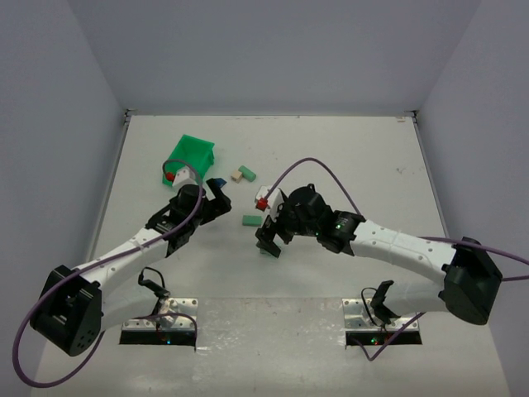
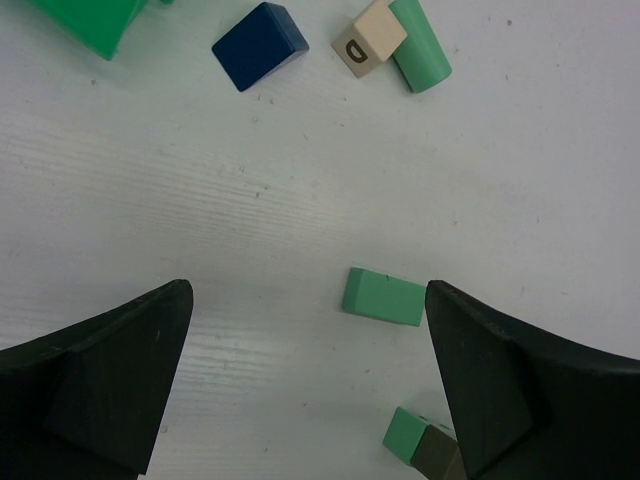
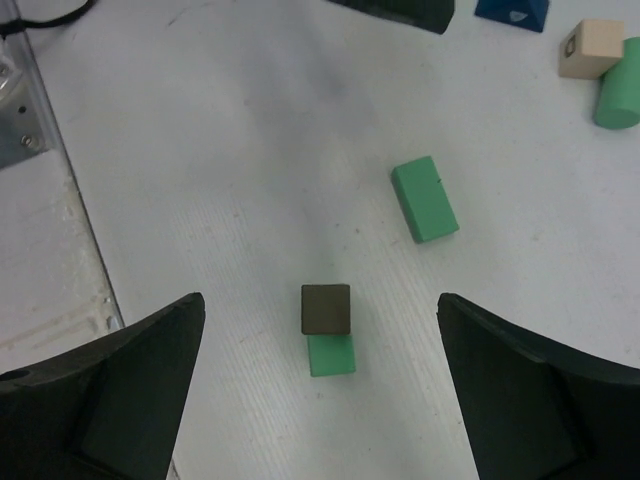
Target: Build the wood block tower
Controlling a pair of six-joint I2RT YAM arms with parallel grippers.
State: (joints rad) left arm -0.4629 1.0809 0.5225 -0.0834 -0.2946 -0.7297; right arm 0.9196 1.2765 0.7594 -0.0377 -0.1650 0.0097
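The right tool (image 3: 320,297) gapes open around a dark block (image 3: 326,308) seemingly atop a green block (image 3: 331,355) — clear, so it stands alone. The left tool (image 2: 308,286), empty and open, faces the blue block (image 2: 259,45), upper left.

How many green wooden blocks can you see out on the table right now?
3. A flat green block lies mid-table; a green base block sits under the dark cube; a green cylinder lies beside the beige letter block. The green bin may hide more.
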